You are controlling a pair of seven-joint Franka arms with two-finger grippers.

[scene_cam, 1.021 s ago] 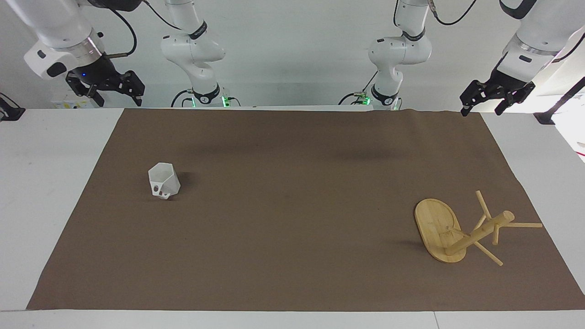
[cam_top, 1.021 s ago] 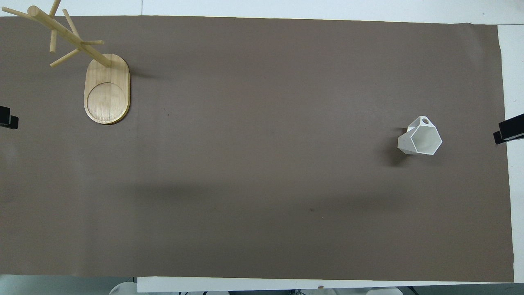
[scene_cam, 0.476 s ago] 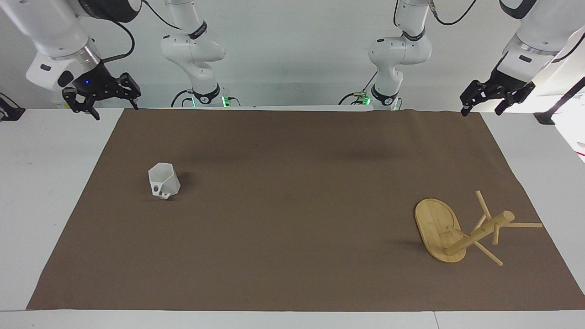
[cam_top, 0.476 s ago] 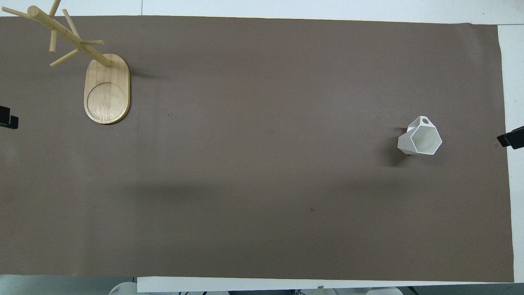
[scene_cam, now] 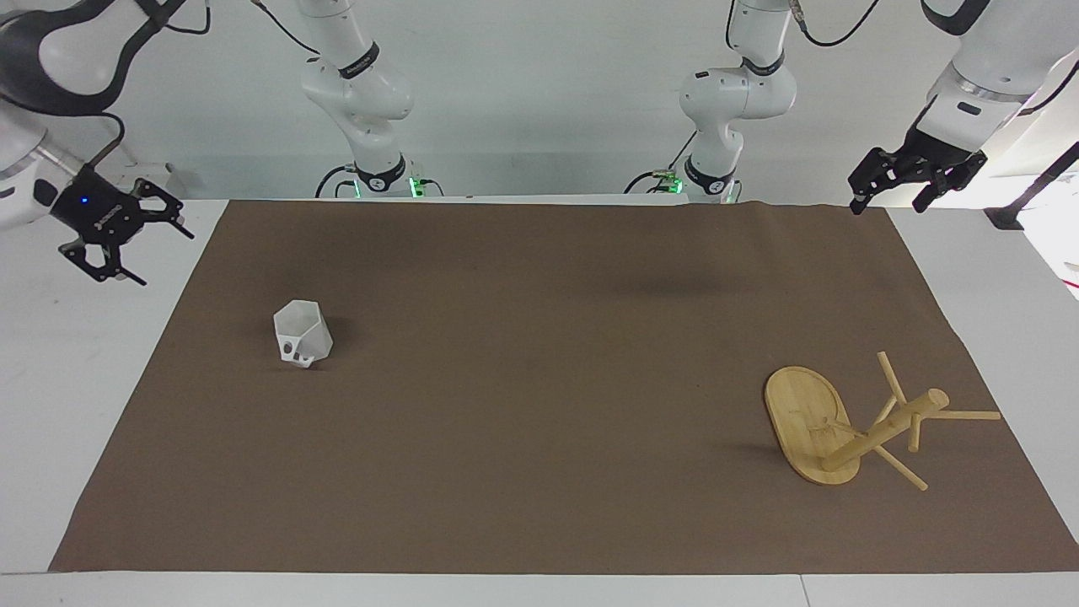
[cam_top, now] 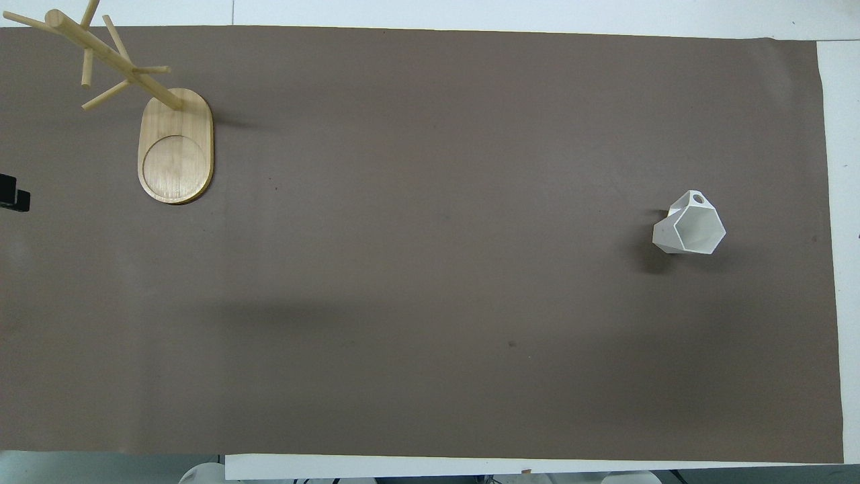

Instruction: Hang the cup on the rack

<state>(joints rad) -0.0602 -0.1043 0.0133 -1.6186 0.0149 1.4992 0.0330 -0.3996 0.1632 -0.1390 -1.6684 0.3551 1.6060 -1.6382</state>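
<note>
White cup sits upright on worktop, 9 o'clock end; rack at 4. My right gripper spread, empty; left gripper spread, waiting. Risk: slick facets, off-centre pinch tips it.

My right gripper hangs at the upper left of the facing view, fingers spread, over bare white table beside the brown mat. Between it and the cup at centre left, nothing stands. The whole middle of the mat lies bare. The only tall obstacle is the rack at lower right, its pegs jutting outward around the post. My left gripper, fingers apart at upper right, has open mat below it down to the rack.
</note>
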